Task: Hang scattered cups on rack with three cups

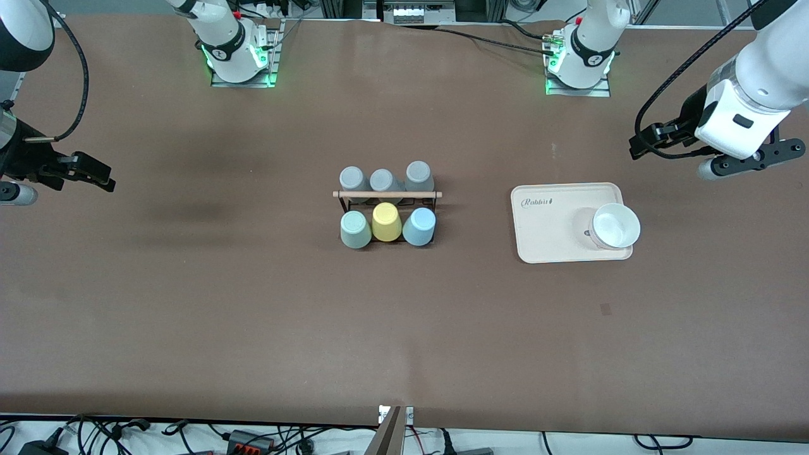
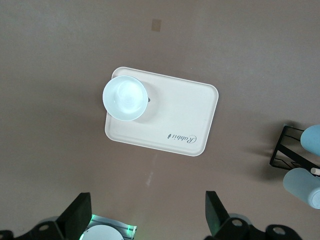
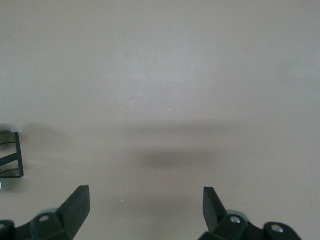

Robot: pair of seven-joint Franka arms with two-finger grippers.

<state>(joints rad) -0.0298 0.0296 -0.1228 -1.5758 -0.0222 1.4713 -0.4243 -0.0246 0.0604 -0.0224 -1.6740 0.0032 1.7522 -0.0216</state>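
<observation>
The black wire rack with its wooden rod (image 1: 387, 194) stands mid-table. On its side nearer the front camera, the mint-green cup (image 1: 355, 229), a yellow cup (image 1: 386, 222) and the light blue cup (image 1: 419, 226) sit bottom-up in a row. Three grey cups (image 1: 382, 181) sit on its farther side. My left gripper (image 1: 641, 146) is open and empty, up in the air past the tray at the left arm's end; its own view (image 2: 147, 197) shows the rack's end (image 2: 287, 150) and the blue cup (image 2: 312, 140). My right gripper (image 1: 95, 172) is open and empty over bare table at the right arm's end (image 3: 145, 190).
A cream rectangular tray (image 1: 550, 221) lies between the rack and the left arm's end, with a white bowl (image 1: 614, 225) on it; both show in the left wrist view (image 2: 180, 110). The rack's end shows in the right wrist view (image 3: 11, 155). Both arms wait.
</observation>
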